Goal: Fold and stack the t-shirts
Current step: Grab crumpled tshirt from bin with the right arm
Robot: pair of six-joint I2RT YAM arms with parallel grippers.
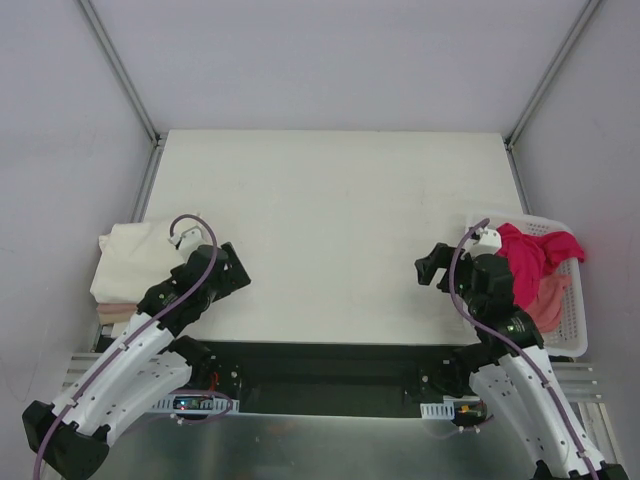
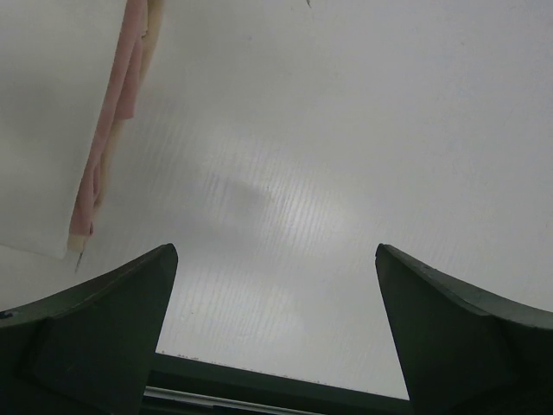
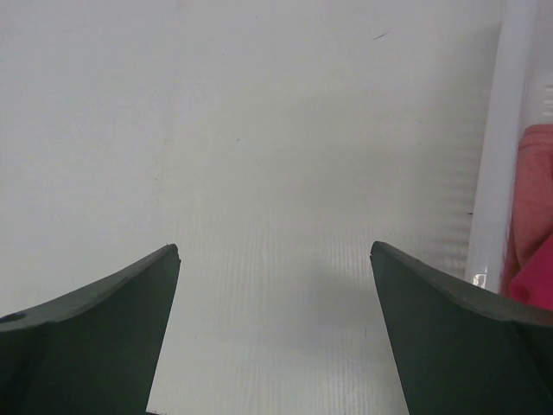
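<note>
A crimson-pink t-shirt [image 1: 530,250] lies crumpled in the white mesh basket [image 1: 575,335] at the right, on top of a salmon-pink t-shirt [image 1: 549,302]. At the table's left edge a cream-white t-shirt [image 1: 132,256] lies folded on a pink layer [image 1: 114,313]; the left wrist view shows this stack [image 2: 52,130] with its pink edge [image 2: 112,130]. My left gripper [image 1: 236,271] [image 2: 275,249] hangs open over bare table just right of the stack. Left of the basket, my right gripper [image 1: 432,267] [image 3: 274,248] also stands open and holds nothing.
The white table [image 1: 330,220] stretches between the two arms. The basket's rim [image 3: 497,147] stands at the right edge of the right wrist view, with pink cloth [image 3: 537,173] behind it. Grey walls and metal frame rails [image 1: 120,70] enclose the table.
</note>
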